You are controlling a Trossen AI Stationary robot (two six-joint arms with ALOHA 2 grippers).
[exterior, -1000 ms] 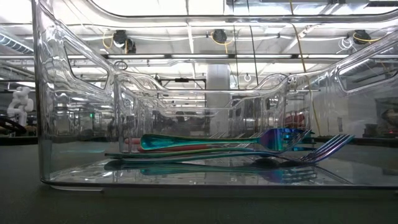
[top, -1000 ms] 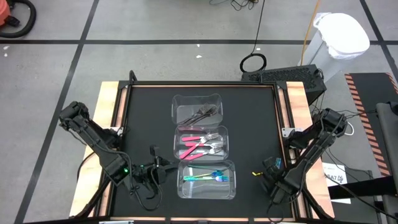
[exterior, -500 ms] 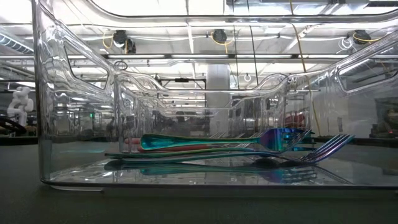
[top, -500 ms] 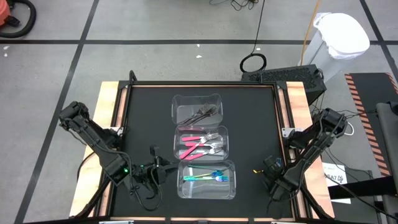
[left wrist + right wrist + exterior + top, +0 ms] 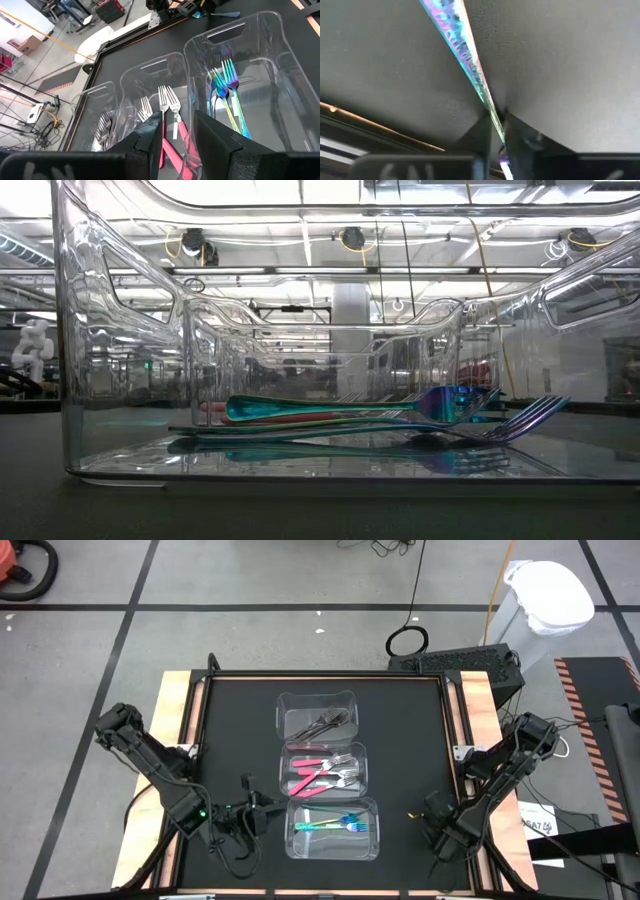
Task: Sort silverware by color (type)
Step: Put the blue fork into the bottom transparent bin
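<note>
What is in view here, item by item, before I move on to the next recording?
clear rectangular plastic containers: three, in a row down the middle of the table
black table mat: one, under the containers
all dark grey metal forks: several, in the far container
pink-handled forks with silver tines: several, in the middle container
iridescent teal forks: at least two, in the near container
loose iridescent fork: one, on the mat to the right of the containers
white lined bin: one, on the floor beyond the table's right corner
left gripper: open, empty, beside the near container
right gripper: shut on the loose iridescent fork's handle
</note>
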